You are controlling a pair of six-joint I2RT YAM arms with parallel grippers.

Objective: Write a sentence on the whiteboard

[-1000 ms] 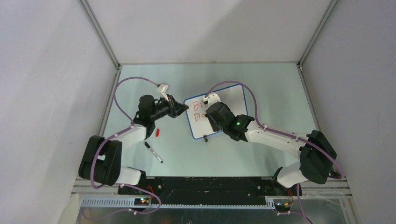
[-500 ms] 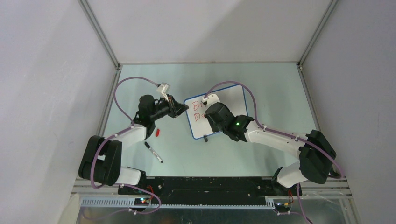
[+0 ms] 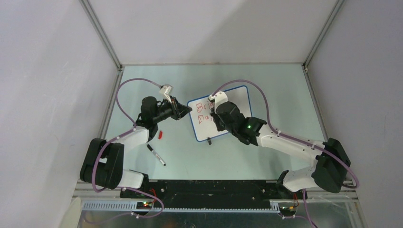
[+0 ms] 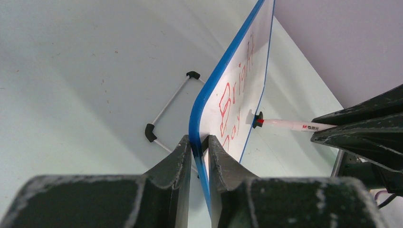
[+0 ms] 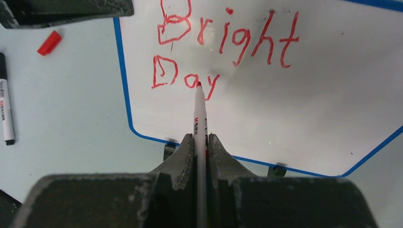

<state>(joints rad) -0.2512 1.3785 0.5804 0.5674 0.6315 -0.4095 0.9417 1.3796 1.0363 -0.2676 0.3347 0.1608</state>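
Two arms, one whiteboard (image 3: 237, 97), two red words.
The left gripper (image 4: 199, 142) is clamped on the board's blue rim, with the board tilted up off the middle of the table (image 3: 275, 90). The right gripper (image 5: 200, 140) pinches one red marker (image 5: 200, 114), its tip held off the board in front of "Day". The sentence (image 5: 223, 42) reads "Bright", then "Day". One black marker (image 3: 156, 155) and one red cap (image 3: 160, 135) lie to the left.

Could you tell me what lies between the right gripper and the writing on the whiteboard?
Only the marker that the right gripper holds, its red tip in front of "Day" in the sentence on the whiteboard; the right wrist view shows it.
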